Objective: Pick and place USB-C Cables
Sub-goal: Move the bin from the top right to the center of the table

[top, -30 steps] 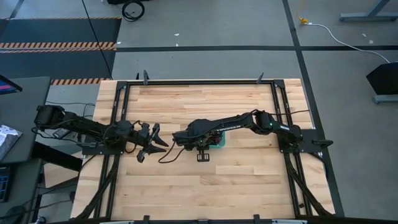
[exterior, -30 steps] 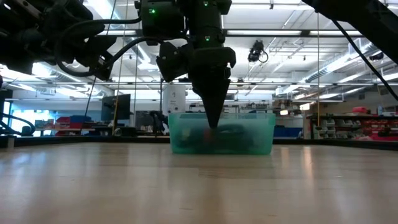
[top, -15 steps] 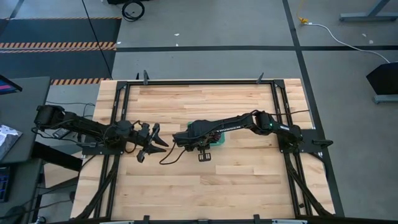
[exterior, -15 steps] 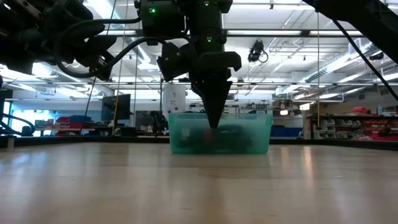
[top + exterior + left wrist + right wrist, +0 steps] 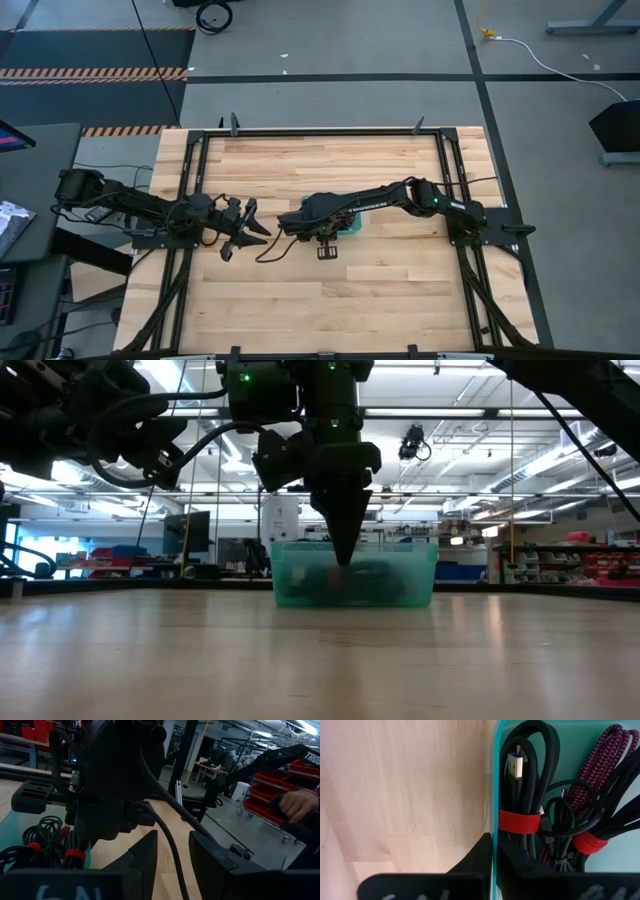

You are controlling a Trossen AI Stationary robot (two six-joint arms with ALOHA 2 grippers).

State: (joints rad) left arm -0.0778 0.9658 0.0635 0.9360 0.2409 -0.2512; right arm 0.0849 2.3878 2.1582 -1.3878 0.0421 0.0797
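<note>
I have the right gripper (image 5: 495, 852) hanging over the teal bin's (image 5: 496, 780) wall, fingers pinched together with the wall between them. The USB-C Cables (image 5: 560, 805) lie bundled inside (red ties showing). The left gripper (image 5: 172, 855) waits beside it, half-open and empty.

Little can be read. In the left wrist view, white capitals "TRO", cut off by the frame edge, stand on a dark arm link (image 5: 295, 754) at about two o'clock. Pale blurred marks on the dark wrist housing (image 5: 47, 890) at seven o'clock cannot be made out.
</note>
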